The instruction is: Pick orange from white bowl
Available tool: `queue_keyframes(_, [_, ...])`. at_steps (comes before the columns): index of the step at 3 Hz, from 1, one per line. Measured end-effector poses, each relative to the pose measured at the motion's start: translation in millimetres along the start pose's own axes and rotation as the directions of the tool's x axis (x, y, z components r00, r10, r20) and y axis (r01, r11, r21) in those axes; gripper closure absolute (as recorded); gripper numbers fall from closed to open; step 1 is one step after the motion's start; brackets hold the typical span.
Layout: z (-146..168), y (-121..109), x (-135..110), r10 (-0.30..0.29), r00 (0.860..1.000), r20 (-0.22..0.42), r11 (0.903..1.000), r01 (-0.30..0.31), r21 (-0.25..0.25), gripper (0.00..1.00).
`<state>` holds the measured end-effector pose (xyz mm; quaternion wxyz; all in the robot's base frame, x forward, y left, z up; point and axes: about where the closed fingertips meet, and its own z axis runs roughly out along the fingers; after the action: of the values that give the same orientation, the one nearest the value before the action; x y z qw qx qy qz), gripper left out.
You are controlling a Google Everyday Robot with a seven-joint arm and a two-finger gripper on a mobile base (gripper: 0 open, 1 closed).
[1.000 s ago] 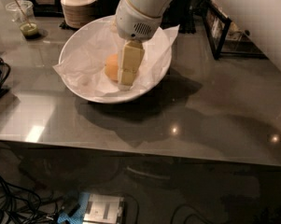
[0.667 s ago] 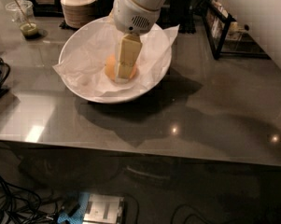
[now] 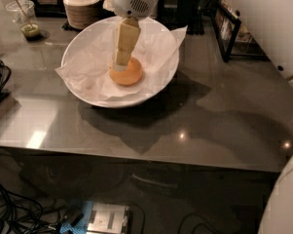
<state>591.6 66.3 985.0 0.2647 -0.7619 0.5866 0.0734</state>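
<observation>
Hanging above the white bowl [image 3: 95,28], gripper [image 3: 120,65] sits at the orange [image 3: 129,74] top-left; orange rests on crinkled paper [image 3: 87,77] mid-bowl; can't tell if grip is closed

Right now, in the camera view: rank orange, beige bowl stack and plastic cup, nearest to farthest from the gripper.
The gripper is above the white bowl.
1. orange: in the bowl, below the gripper's tip.
2. stack of beige bowls: behind the bowl, toward the picture's left.
3. plastic cup: back-left corner of the table, well past the stack.
</observation>
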Motion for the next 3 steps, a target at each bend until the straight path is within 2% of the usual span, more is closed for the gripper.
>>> queue_keyframes(1, [-0.7,-1.0,-0.5,0.0,1.0,0.002,1.0,0.0,0.003,0.34])
queue_keyframes(2, [-0.7,-1.0,-0.5,0.0,1.0,0.002,1.0,0.0,0.003,0.17])
queue_keyframes(3, [2.2,-0.9,2.3,0.007,1.0,0.003,1.0,-0.007,0.001,0.13])
